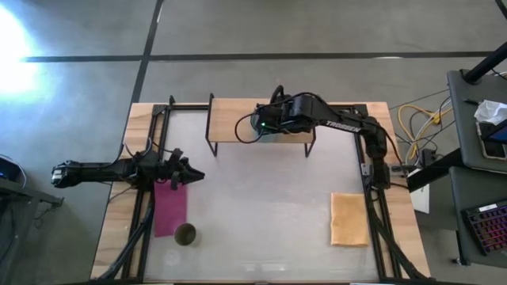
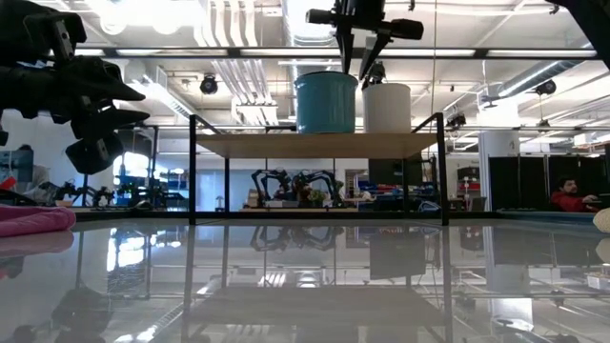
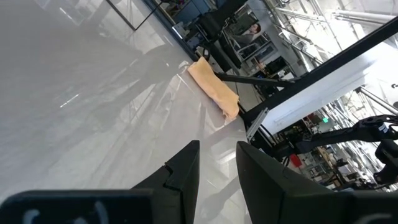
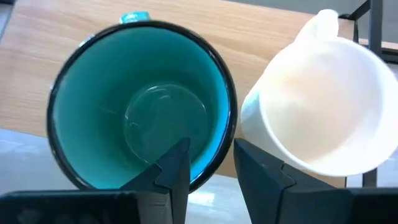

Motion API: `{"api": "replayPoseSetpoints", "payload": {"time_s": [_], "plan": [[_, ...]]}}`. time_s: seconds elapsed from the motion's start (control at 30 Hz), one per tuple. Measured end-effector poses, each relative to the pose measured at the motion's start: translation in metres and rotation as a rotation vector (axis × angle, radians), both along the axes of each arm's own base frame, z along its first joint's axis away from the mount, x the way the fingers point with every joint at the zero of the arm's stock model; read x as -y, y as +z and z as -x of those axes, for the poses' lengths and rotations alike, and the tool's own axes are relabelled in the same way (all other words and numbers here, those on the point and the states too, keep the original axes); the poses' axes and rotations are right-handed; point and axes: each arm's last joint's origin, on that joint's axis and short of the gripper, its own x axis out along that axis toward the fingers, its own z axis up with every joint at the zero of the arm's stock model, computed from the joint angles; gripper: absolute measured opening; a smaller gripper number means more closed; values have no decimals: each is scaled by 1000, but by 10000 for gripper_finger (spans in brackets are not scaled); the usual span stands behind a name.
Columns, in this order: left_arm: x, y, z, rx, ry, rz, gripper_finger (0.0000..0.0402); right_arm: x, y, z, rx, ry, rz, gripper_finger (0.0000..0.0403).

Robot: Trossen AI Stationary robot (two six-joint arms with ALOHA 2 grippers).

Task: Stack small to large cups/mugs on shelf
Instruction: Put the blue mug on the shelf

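Note:
The teal mug (image 2: 326, 102) and the white mug (image 2: 386, 107) stand upright, side by side, on the light-wood shelf (image 2: 319, 144). My right gripper (image 2: 358, 59) hangs just above them, fingers pointing down and a little apart. In the right wrist view one finger is over the inside of the teal mug (image 4: 140, 106) and one is outside its rim, next to the white mug (image 4: 323, 106). The olive-brown tumbler (image 1: 185, 234) stands on the table near its front left. My left gripper (image 1: 188, 176) hovers at the table's left, slightly open and empty.
A magenta cloth (image 1: 170, 207) lies beside the tumbler under my left gripper. An orange cloth (image 1: 348, 218) lies at the front right. The shelf's black legs (image 1: 211, 146) stand at the far middle. The table's middle (image 1: 261, 198) is bare glossy surface.

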Motion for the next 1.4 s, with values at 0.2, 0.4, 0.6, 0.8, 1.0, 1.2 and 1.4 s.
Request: {"api": "replayPoseSetpoints", "payload": {"time_s": [0.2, 0.4, 0.6, 0.8, 1.0, 1.2, 1.4], "plan": [[0, 0, 0, 1, 0, 0, 91, -9, 13, 7, 29, 62, 1, 116], [0, 0, 0, -2, 14, -3, 91, -43, 20, 10, 65, 179, -83, 110], [-1, 0, 0, -2, 26, -5, 91, -70, 12, 5, 58, 180, -99, 69], [-1, 0, 0, 4, 30, -6, 91, -63, -2, -6, 26, 145, -69, 14], [-1, 0, 0, 5, 36, -4, 91, -52, -7, -10, 10, 126, -40, 9], [-3, 1, 0, 1, 89, -17, 91, -44, -10, -13, 10, 128, -34, 9], [-3, 1, 0, 2, 94, -18, 91, -40, -16, -21, 17, 147, -47, 9]]}}
